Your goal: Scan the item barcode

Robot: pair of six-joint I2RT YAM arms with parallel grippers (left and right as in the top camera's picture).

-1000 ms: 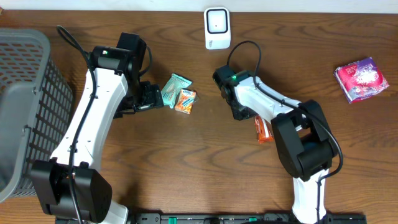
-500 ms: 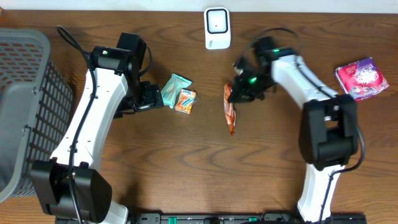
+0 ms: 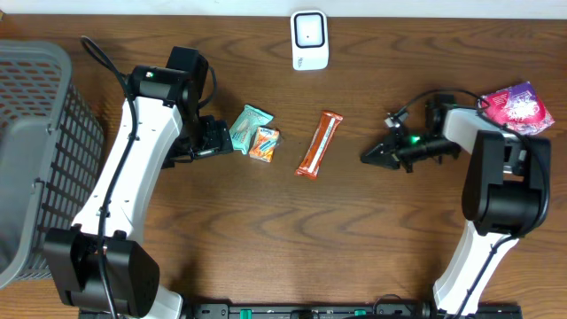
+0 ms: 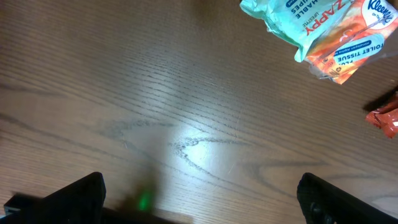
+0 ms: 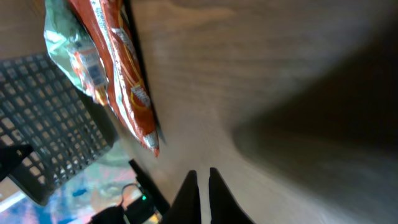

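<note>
So, big picture first: the worktop [image 3: 266, 230] is carrying everything, and the grey basket [image 3: 40, 53] is sitting off at the left edge with nothing I can make out in it. The scanner [image 3: 309, 40] is standing at the far edge, middle of the worktop, and nothing is being held up to it right now. A pink pack [image 3: 516, 111] is lying over on the right side, well apart from the scanner. The bar [image 3: 319, 143], which I'm guessing is the item in play, is lying flat and loose on the wood, a bit nearer than the scanner and not touching it, between the tissue packs [image 3: 257, 133] and the right tool [image 3: 370, 157]. That right tool is pointing toward the bar but sitting apart from it, fingers pressed together and pinching nothing. The left tool [image 4: 199, 186] is hanging spread wide just beside the tissue packs, also gripping nothing. So I'm reading this as not much done: no item is facing the scanner, and I can't see a barcode on anything. What's looking left is grabbing the bar, turning its code toward the scanner, and probably doing the other packs too.
</note>
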